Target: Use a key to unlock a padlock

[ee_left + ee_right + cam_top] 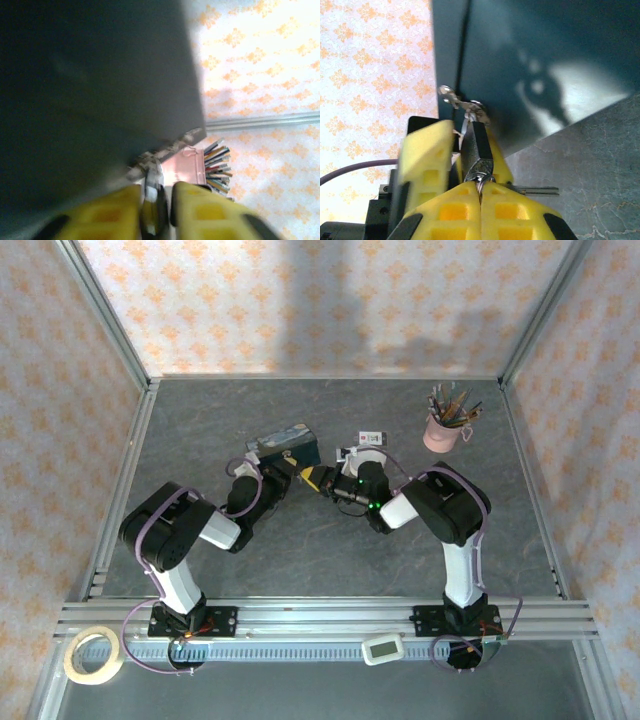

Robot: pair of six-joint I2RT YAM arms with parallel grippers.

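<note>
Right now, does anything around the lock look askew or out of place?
Nothing spilled or damaged. One oddity: a thin silvery piece, perhaps a spare key, juts sideways beside the right pincer, below the padlock.

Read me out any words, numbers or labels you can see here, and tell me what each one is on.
No text reads clearly.
white-and-black card: print too small to read.
white device on the front rail: screen too small to read.
blue tin: no legible label.
</note>
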